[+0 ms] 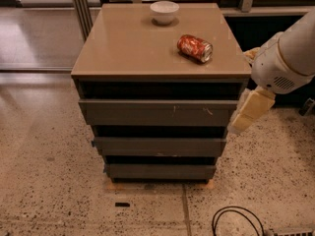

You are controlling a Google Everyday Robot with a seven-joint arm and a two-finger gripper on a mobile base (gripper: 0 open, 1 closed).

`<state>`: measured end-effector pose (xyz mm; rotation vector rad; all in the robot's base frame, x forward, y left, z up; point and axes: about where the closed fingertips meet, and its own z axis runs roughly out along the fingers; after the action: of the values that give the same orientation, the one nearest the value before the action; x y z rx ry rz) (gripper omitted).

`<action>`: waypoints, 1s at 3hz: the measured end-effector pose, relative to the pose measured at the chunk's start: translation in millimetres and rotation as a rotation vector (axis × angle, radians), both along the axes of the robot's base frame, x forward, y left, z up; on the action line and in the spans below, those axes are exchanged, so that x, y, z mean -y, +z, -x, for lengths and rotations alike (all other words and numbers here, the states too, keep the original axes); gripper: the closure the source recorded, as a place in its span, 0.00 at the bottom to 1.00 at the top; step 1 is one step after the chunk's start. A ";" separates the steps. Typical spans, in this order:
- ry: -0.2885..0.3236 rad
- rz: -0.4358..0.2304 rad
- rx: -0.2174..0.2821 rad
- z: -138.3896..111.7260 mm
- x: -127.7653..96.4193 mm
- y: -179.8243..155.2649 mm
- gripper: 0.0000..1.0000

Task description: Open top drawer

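Approach step, I'd judge. The pale cream gripper (250, 113) hangs at the frame's right, just beside the dark grey-brown, scratched top drawer (147, 113), which sits mid-frame, not yet pulled out. It holds nothing I can see, and I cannot tell how wide it stands. Next it must catch the front's edge. The red drink can (195, 48) shows no legible writing.

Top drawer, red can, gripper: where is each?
top drawer (147, 113), camera view, middle of its scratched front.
red can (195, 48), camera view, its side.
gripper (243, 119), camera view, its tip, beside the top drawer.
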<state>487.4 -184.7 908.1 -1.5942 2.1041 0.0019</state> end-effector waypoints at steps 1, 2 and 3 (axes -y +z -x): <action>-0.030 -0.037 0.038 -12.7 -5.0 -24.1 0.00; -0.045 -0.063 0.054 -17.0 -12.8 -46.9 0.00; -0.048 -0.114 0.037 -20.5 -19.7 -72.4 0.00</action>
<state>507.9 -165.0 835.7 -1.4664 2.0747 0.0742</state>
